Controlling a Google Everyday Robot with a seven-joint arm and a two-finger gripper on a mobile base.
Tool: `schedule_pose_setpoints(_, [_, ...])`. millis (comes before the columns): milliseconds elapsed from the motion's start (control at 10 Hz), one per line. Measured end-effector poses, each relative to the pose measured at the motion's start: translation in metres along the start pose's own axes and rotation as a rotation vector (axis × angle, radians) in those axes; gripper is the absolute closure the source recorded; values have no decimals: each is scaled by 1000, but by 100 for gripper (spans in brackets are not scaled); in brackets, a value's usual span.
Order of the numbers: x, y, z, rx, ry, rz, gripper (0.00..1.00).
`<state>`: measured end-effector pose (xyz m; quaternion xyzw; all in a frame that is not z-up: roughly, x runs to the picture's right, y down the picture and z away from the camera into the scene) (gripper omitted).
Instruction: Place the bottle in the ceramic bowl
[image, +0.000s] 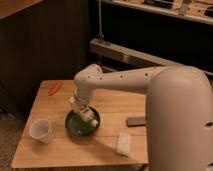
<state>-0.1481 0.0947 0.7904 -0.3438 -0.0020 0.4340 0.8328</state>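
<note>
The dark-green ceramic bowl (80, 127) sits on the wooden table (60, 152), left of the middle. My gripper (81, 110) hangs over the bowl's far rim, reaching down from the big white arm. A small pale cream bottle (92, 120) lies tilted at the bowl's right side, inside the rim, just under the gripper and touching or nearly touching it. I cannot tell whether the gripper still holds it.
A translucent white cup (41, 131) stands left of the bowl. A pale rectangular block (123, 144) lies at the front right, and a dark flat object (136, 120) near the right edge. An orange-red item (55, 88) lies at the back left. A dark cabinet stands behind.
</note>
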Motion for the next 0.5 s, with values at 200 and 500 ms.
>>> schedule_pose_setpoints(200, [-1, 2, 0, -1, 0, -1, 44])
schedule_pose_setpoints(500, [0, 2, 0, -1, 2, -1, 44])
